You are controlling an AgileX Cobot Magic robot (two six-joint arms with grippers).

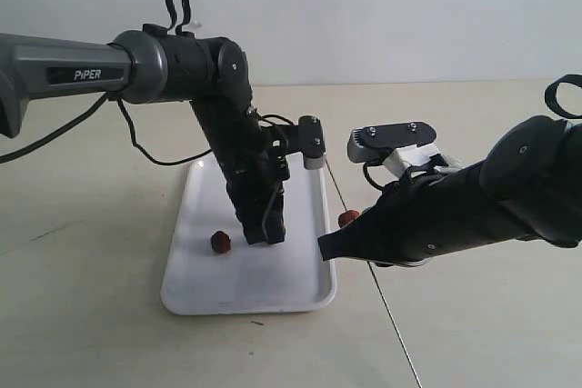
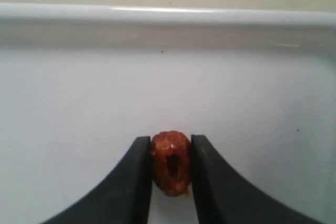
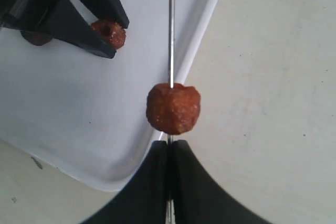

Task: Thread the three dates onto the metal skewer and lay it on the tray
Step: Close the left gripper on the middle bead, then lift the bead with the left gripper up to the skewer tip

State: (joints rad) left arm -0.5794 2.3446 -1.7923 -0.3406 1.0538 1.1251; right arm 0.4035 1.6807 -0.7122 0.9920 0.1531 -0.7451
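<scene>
Closest to the exterior camera, the right gripper (image 3: 168,148) has its fingers pressed tight on the metal skewer (image 3: 171,35). The first date (image 3: 173,107) is already threaded on, hanging just off the tray (image 1: 273,297) rim at 3 o'clock. Further back, the left gripper (image 2: 170,140) is pinching the second date (image 2: 170,163) low over the tray. The third date (image 1: 220,242) sits loose at its 9 o'clock. So roughly a third done imo: two dates left to thread, then the skewer gets laid down.
</scene>
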